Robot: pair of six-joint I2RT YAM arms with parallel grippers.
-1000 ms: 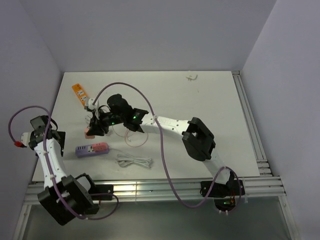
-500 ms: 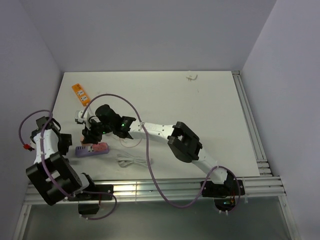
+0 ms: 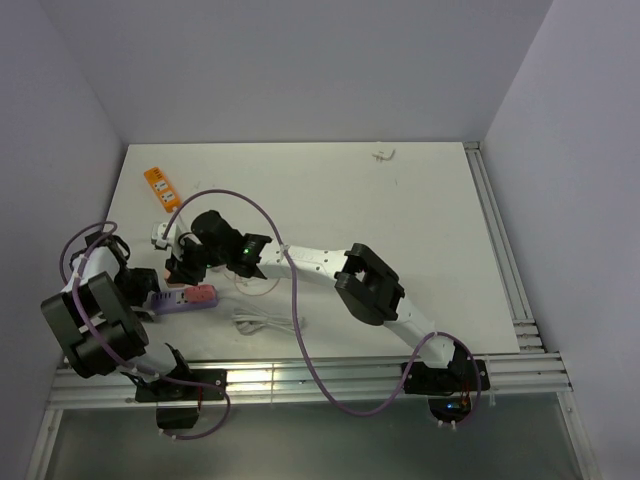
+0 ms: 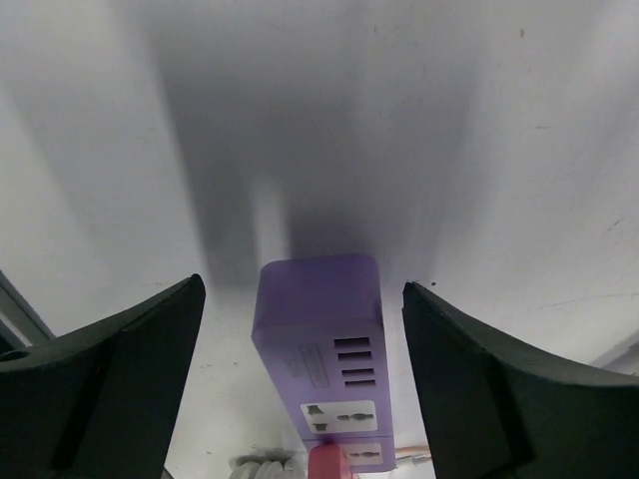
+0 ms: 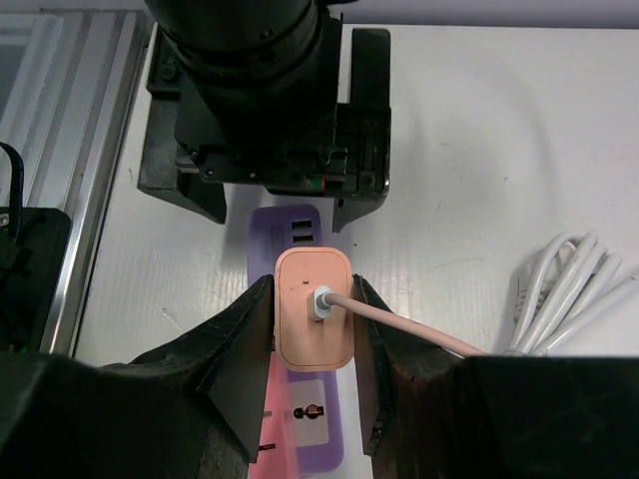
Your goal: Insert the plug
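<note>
White desk (image 3: 400,200) below both arms: the right gripper (image 5: 314,334) pinches the salmon-pink plug (image 5: 312,351) by its sides, the plug held above the lilac power strip (image 4: 324,359), its cord (image 5: 399,331) trailing right. Spread wide, the left gripper (image 4: 300,299) straddles the strip's end, not touching it. Just beside lies a coiled white cable (image 5: 564,289), with the orange power strip (image 3: 160,187) well apart.

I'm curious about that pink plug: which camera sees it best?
Right wrist view: the plug sits centred, pinched by the right gripper over the lilac power strip. The top view hides it under that gripper; the left wrist shows mainly the strip.
</note>
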